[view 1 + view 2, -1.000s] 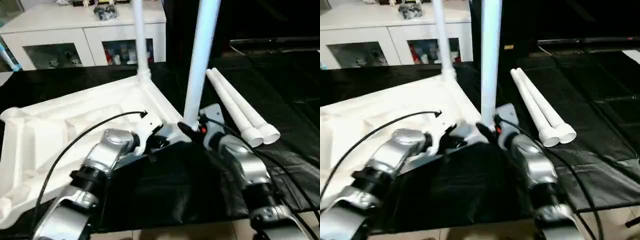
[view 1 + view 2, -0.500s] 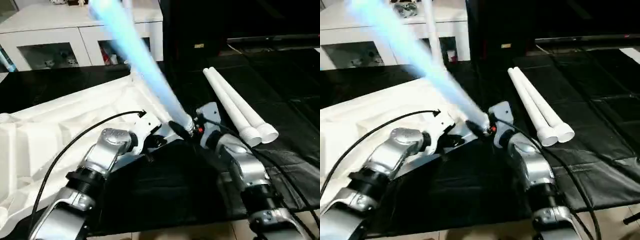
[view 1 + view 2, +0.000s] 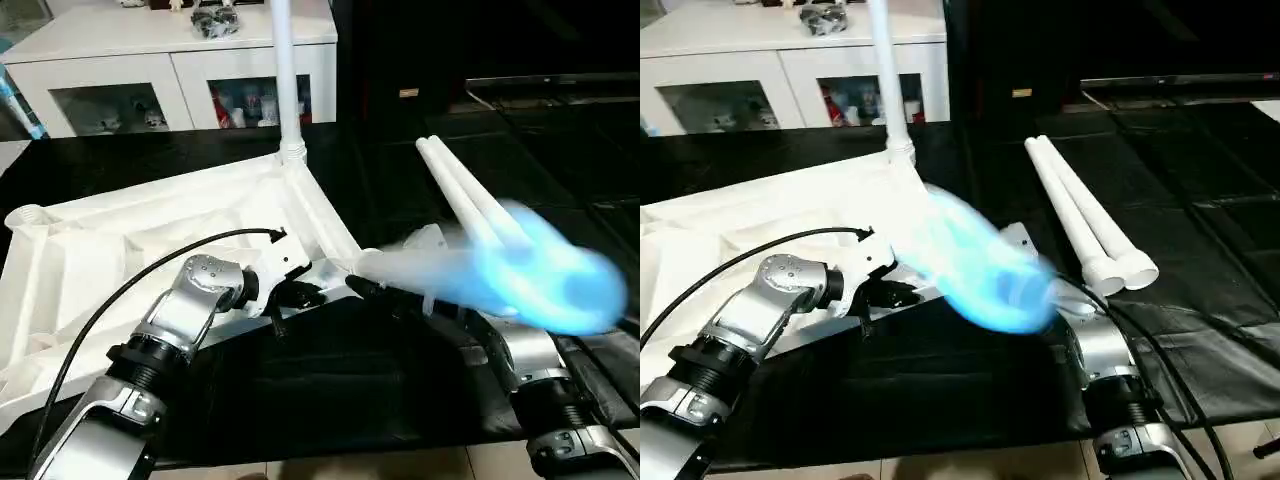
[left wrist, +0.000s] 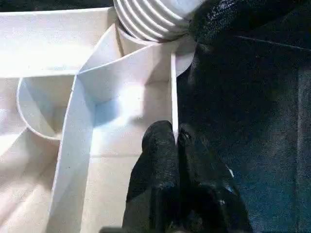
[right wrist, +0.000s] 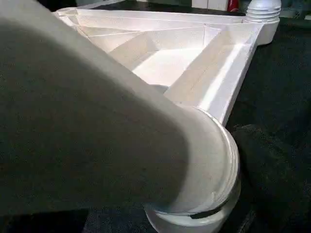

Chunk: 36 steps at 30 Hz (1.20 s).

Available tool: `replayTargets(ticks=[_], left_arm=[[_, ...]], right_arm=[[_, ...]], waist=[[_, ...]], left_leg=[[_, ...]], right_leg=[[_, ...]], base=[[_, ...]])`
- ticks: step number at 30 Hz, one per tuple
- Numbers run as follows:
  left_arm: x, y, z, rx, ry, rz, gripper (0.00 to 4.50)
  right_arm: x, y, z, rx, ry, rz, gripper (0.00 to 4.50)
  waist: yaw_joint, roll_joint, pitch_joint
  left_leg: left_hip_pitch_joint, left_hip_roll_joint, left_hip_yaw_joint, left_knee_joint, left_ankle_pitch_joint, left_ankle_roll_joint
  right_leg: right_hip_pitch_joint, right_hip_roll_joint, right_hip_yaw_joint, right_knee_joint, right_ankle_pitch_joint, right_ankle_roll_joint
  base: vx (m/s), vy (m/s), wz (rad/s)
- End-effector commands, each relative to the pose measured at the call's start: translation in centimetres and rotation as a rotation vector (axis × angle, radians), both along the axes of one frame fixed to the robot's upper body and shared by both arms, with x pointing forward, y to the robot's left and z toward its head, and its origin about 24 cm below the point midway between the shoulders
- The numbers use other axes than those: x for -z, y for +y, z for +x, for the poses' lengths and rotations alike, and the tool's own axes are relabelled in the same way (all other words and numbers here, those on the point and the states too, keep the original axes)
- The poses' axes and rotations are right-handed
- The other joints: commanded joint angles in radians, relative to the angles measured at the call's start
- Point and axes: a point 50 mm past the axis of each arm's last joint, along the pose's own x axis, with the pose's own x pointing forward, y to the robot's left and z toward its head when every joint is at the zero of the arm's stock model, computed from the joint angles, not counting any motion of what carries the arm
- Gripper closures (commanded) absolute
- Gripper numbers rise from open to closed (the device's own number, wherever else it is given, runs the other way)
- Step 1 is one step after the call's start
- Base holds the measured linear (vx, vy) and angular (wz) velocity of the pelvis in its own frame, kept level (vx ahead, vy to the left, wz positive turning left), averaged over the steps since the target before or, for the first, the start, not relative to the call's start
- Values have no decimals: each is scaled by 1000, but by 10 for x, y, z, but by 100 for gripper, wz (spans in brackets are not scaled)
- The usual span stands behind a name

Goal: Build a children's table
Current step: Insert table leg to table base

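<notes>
The white table top (image 3: 150,240) lies upside down on the black tabletop (image 3: 330,390), one leg (image 3: 283,70) standing upright in its far corner. The left hand (image 4: 175,141) is pinched together on a thin rib at the near edge. A blurred leg (image 3: 500,275) smears across the right hand, so I cannot tell its fingers' state. Two spare legs (image 3: 1080,215) lie side by side to the right.

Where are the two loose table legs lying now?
The two loose legs lie side by side on the black mat, to the robot's right of the upturned tabletop.
</notes>
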Motion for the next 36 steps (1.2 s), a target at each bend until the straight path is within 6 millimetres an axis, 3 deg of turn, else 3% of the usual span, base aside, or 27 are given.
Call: replayTargets(ticks=[1, 8, 11, 12, 16, 30, 36], left_arm=[[-6, -5, -2, 49, -21, 3, 450], [-7, -7, -6, 69, -4, 3, 450], [-6, -7, -7, 74, 1, 5, 450], [-6, -6, -7, 74, 2, 5, 450], [-6, -5, -8, 74, 8, 12, 450], [-7, 4, -12, 135, 36, 30, 450], [-7, 12, -20, 221, 80, 63, 450]], right_arm=[[6, 9, -4, -44, 38, 0, 22], [5, 10, -4, -53, 38, 6, 80], [5, 10, -5, -59, 42, 6, 85], [5, 9, -5, -60, 43, 6, 112], [7, 7, -7, -67, 52, 3, 135], [11, -5, -7, -68, 151, 0, 141], [17, -15, -3, -8, 345, 5, 141]], waist=[[3, -6, -78], [4, -2, -77], [4, -3, -77], [4, -3, -78], [4, -7, -77], [4, -12, -76], [2, -11, -76]], left_leg=[[0, 31, -8, -63, -135, 78], [1, 32, -9, -64, -143, 73], [1, 30, -8, -63, -137, 74], [0, 31, -9, -63, -135, 74], [-1, 30, -8, -63, -135, 75], [-1, 31, -7, -63, -132, 80], [2, 33, -9, -66, -141, 68]], right_leg=[[67, -60, 56, -74, -190, -206], [65, -61, 56, -76, -210, -202], [66, -60, 56, -75, -199, -203], [67, -60, 56, -74, -197, -204], [67, -60, 56, -75, -200, -202], [65, -61, 57, -76, -229, -193], [65, -59, 56, -74, -237, -195]], base=[[0, 0, 0], [0, 0, 0], [0, 0, 0], [0, 0, 0], [0, 0, 0], [0, 0, 0], [0, 0, 0]])
